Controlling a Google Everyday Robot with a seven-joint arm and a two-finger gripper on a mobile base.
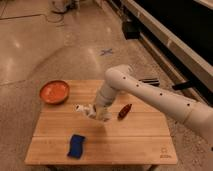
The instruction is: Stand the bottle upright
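Observation:
The bottle (84, 109) is small and white. It is roughly on its side above the middle of the wooden table (140, 145), its cap pointing left. My gripper (98, 113) reaches down from the white arm (150, 95) and is closed around the bottle's right part, well above the tabletop. The bottle's far end is hidden by the fingers.
An orange bowl (54, 91) sits at the table's back left corner. A blue sponge (76, 145) lies near the front left edge. A small dark red tapered object (124, 111) lies just right of the gripper. A dark box (131, 29) stands on the floor behind.

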